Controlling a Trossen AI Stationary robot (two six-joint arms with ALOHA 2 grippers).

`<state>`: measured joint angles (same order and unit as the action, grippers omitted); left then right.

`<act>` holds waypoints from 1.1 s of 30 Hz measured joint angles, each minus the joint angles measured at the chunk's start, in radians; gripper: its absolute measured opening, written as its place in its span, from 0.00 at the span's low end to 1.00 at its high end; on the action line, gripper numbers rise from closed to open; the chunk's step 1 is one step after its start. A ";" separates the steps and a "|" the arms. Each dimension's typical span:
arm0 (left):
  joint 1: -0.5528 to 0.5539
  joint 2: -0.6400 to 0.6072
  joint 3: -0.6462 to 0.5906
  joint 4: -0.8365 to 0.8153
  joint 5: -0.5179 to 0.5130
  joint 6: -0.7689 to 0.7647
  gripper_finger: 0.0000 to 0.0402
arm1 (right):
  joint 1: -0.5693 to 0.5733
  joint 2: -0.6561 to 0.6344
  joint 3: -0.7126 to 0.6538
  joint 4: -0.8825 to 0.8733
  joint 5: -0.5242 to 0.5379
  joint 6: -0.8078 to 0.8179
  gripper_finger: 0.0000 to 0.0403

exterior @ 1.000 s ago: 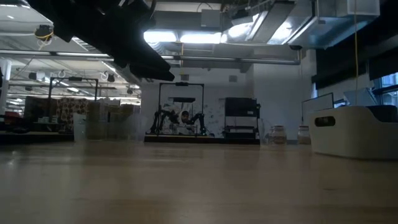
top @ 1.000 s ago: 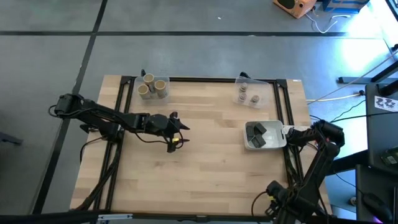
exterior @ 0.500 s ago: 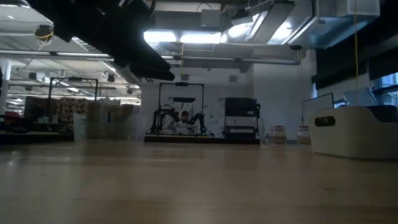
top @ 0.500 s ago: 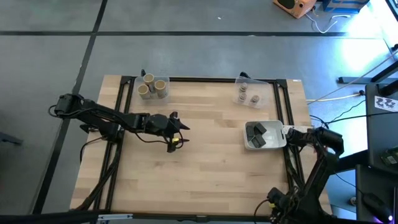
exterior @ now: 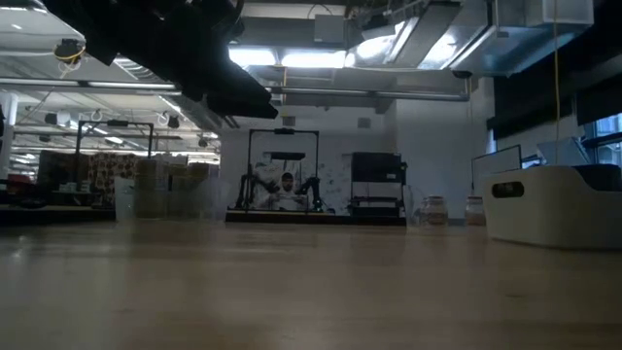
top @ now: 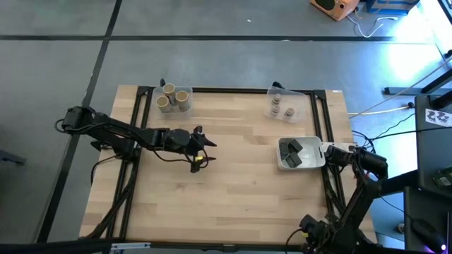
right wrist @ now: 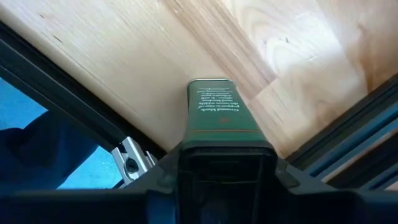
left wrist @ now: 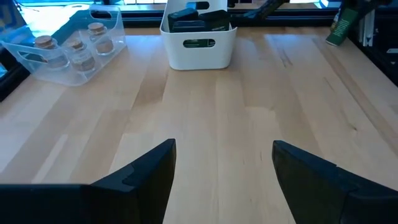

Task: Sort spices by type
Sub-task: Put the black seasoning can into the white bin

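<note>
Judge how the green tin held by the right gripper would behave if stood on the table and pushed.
The green tin, clamped in the right gripper, has flat sides, so it should slide, not roll. It looks long and narrow, so on end it may tip. Its smooth printed face suggests a rigid, slippery shell.

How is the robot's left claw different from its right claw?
The left gripper is open and empty; the right gripper is shut on a green tin. The left gripper hangs over the middle of the wooden table; the right gripper is at the table's right edge. Both are dark.
</note>
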<state>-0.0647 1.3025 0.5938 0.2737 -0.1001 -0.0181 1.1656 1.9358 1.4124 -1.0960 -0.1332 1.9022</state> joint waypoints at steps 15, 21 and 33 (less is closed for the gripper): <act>0.000 0.000 0.000 0.000 0.000 0.007 0.62 | -0.038 -0.066 0.000 -0.017 0.097 -0.005 0.29; 0.000 0.000 0.000 -0.001 0.000 0.007 0.62 | -0.090 -0.132 0.000 -0.109 0.164 -0.056 0.29; 0.000 0.000 0.000 0.009 0.000 0.024 0.62 | -0.204 -0.330 -0.008 -0.482 0.464 -0.039 0.29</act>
<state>-0.0647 1.3025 0.5938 0.2829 -0.1002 0.0055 0.9616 1.6054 1.4045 -1.5784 0.3313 1.8631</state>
